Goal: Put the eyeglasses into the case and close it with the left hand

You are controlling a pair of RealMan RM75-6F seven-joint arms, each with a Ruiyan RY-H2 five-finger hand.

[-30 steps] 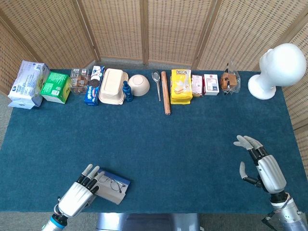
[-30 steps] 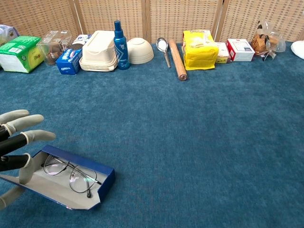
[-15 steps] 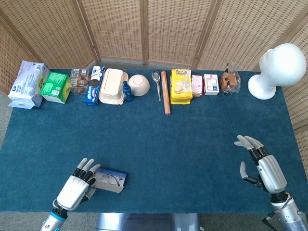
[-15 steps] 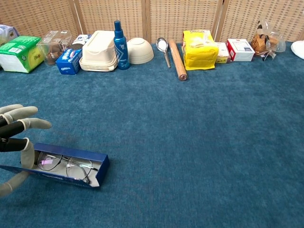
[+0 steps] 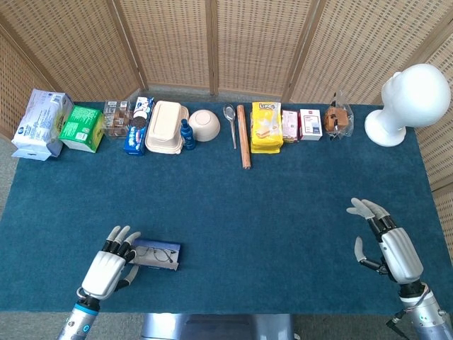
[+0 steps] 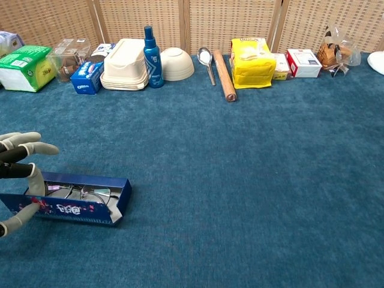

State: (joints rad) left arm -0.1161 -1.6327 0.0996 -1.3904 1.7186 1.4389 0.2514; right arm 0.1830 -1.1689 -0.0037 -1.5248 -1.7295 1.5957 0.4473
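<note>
**A:** From the head view, we see the case (image 5: 157, 256) lying near the front edge of the tabletop (image 5: 233, 205), with the eyeglasses (image 5: 158, 253) already inside it. Our left hand (image 5: 107, 265) sits at its left end, fingers (image 5: 122, 238) spread and reaching onto that end.

**B:** And our right hand (image 5: 386, 241) hovers well apart on the far side, fingers apart, holding nothing.

**A:** Agreed. The case looks like thin card, so we judge it light and easy to shove across the cloth.

**B:** Now the chest view. The case (image 6: 73, 205) stands with its printed blue side toward us, top open, the eyeglasses (image 6: 81, 192) lying in the trough. Our left hand (image 6: 15, 180) brackets its left end, one of the fingers (image 6: 37, 178) draped over the rim, another low against the front. Whether that is a real grip we cannot tell.

**A:** The frames look like thin wire with lenses, so fragile. We should not press down on them.

**B:** Then we would take the case by its stiff long walls or the flap, and fold gently. One-handed, it may slide rather than shut.
</note>
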